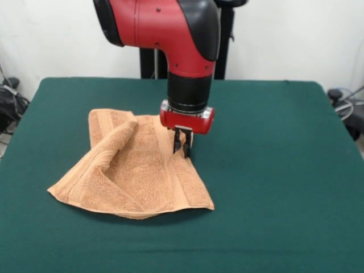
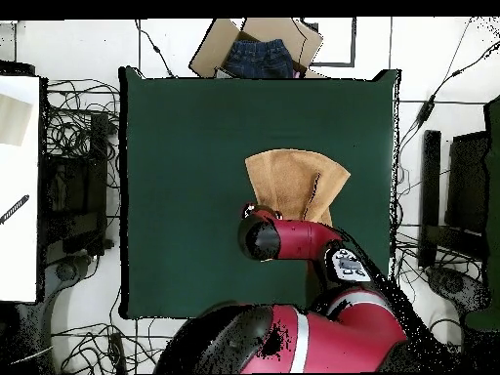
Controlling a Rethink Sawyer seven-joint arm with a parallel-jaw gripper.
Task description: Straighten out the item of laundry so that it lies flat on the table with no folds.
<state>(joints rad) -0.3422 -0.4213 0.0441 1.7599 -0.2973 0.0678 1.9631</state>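
Note:
The light orange-tan towel [image 1: 133, 168] lies crumpled on the dark green table [image 1: 284, 170], left of centre. Its left part is folded over into a raised ridge, and its near corners spread out flat. My gripper [image 1: 183, 143] points straight down at the towel's far right edge. The fingers stand close together, shut on a pinch of the towel's edge, which is lifted slightly there. In the overhead view the towel [image 2: 291, 181] lies right of centre on the table [image 2: 186, 195], and my arm [image 2: 293, 239] covers the gripper.
A cardboard box holding blue denim [image 2: 256, 51] sits just past the table's edge opposite the robot. Cables [image 2: 73, 146] lie on the floor around the table. A white surface [image 2: 18, 186] stands beside it at the overhead view's left.

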